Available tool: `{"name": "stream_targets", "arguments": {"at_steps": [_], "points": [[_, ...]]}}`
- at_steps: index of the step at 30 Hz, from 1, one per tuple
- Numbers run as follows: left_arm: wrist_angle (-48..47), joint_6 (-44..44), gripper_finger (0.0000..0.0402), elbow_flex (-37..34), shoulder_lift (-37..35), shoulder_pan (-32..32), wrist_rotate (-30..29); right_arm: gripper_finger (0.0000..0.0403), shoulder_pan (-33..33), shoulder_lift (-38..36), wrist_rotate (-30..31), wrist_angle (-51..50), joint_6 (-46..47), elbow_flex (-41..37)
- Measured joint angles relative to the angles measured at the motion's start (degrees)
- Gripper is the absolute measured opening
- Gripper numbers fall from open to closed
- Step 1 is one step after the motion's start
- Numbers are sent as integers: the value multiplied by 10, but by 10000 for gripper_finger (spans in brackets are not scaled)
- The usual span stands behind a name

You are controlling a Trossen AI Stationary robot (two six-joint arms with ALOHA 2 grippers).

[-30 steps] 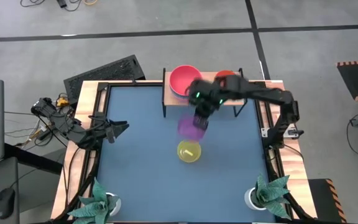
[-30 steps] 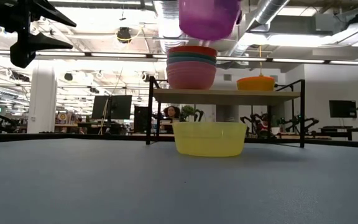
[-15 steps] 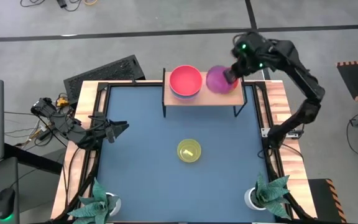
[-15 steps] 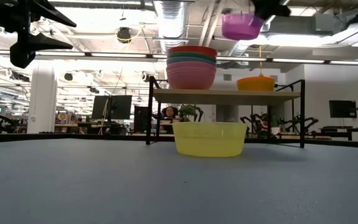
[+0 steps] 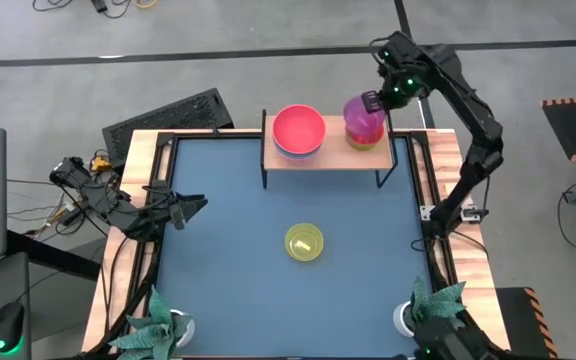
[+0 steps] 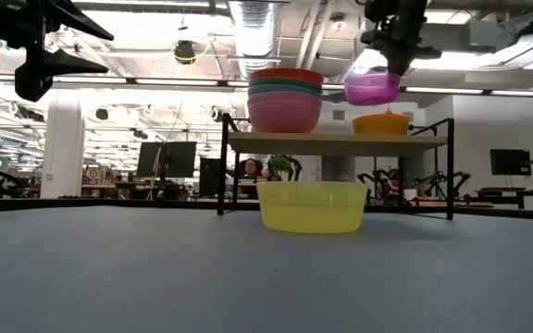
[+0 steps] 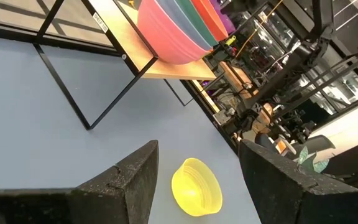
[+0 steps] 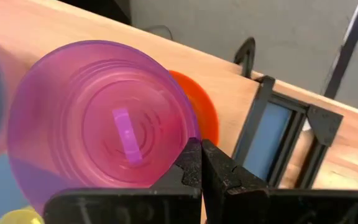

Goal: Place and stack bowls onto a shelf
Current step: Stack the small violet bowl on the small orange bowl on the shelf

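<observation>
My right gripper [image 5: 375, 100] is shut on a small magenta bowl [image 5: 364, 120] [image 6: 372, 88] and hangs it just above an orange bowl [image 6: 380, 123] on the right part of the shelf [image 6: 340, 141]. A stack of larger bowls [image 5: 298, 130] [image 6: 285, 99], pink at the bottom, rests on the shelf's left part. A yellow-green bowl [image 5: 304, 243] [image 7: 196, 186] sits upright on the blue table in front of the shelf. My left gripper [image 5: 193, 205] [image 7: 199, 152] waits open, raised at the table's left side. My right gripper pinches the magenta bowl's rim [image 8: 188, 135] on the bowl's far side, one finger [image 8: 188, 163] inside and the other outside. The fingers come from above, pointing down. The bowl hangs below them, slightly tilted, lifted clear, with a small gap above the orange bowl.
Two white plant pots stand at the table's near corners [image 5: 168, 325] [image 5: 418, 318]. A black textured panel lies beyond the far left corner. The shelf's thin black legs [image 6: 222, 166] stand on the table's far part.
My right gripper has carried the magenta bowl from above the yellow-green bowl at mid-table toward the far edge and right, over the shelf. It has then come down, and the bowl now hangs close above the orange bowl.
</observation>
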Motion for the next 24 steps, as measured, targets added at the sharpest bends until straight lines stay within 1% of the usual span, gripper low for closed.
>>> {"name": "stream_targets", "arguments": {"at_steps": [3,6,11,16,21,24], "points": [[0,0,209,0,0,0,0,16,-14,10,-5,-1,-5,-1],[0,-1,209,0,0,0,0,16,-21,5,-15,-3,-10,-1],[0,0,209,0,0,0,0,16,-21,8,-17,-2,-16,-2],[-1,0,209,0,0,0,0,16,-20,3,-15,-1,-28,-32],[-1,0,209,0,0,0,0,16,-23,-17,-9,8,-32,-67],[-1,0,209,0,0,0,0,16,-28,-26,-11,33,-35,-92]]}}
